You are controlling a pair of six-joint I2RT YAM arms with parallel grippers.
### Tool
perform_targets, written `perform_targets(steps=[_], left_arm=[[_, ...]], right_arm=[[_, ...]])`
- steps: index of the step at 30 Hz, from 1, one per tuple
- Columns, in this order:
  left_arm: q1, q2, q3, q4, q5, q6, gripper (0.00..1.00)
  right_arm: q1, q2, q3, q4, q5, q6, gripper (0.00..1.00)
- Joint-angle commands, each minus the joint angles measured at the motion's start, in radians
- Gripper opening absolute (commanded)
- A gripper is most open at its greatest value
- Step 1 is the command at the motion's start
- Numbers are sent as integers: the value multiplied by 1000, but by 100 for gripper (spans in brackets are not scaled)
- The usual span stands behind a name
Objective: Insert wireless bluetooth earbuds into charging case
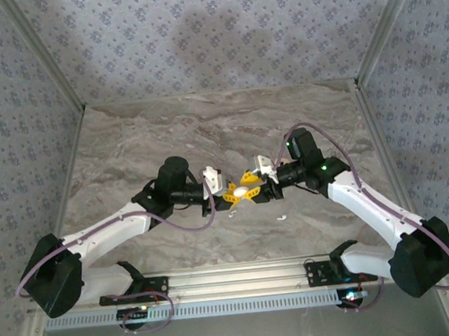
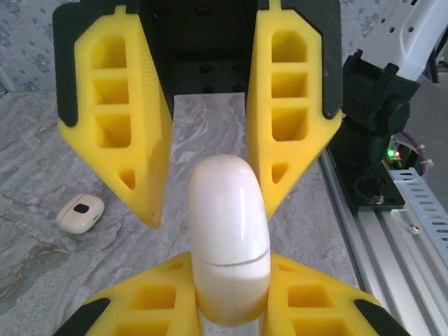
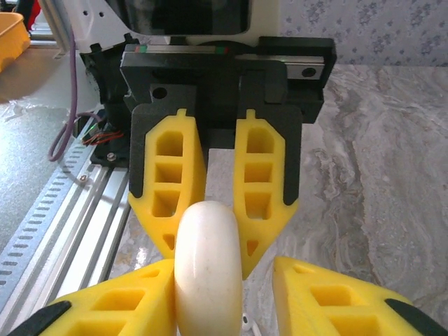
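Clenching the white charging case (image 2: 229,224), left claw (image 3: 211,253) hides its base; right claw (image 2: 210,218) gapes.

Reaches in from both near corners of the worktop, with the left arm (image 1: 110,230) and the right arm (image 1: 371,204) bent low and angled toward each other. Meets wrist to wrist, jaws facing jaws, above the middle of the worktop. Clamps the left jaws shut on one end of the white, seamed charging case (image 2: 229,238). Holds the right jaws parted around the other end, one finger (image 3: 122,304) touching it, the other (image 3: 329,294) standing clear.
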Motion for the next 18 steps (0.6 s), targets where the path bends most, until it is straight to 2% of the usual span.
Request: perform_targets(steps=[1,6,13,18], left_arm=[[-4,13,2,-6,38,19,20],[-2,22,-17,3,15,22,20],[5,19,-19,5,3,20,20],[28,24,-57,97,-10,-31,20]], right_arm=[[-48,2,25,79,-12,37,41],[-95,27,48,69,-70,39,41],[-108,37,40,62,-94,52,42],[-115,-1,19,69,-107,114,43]])
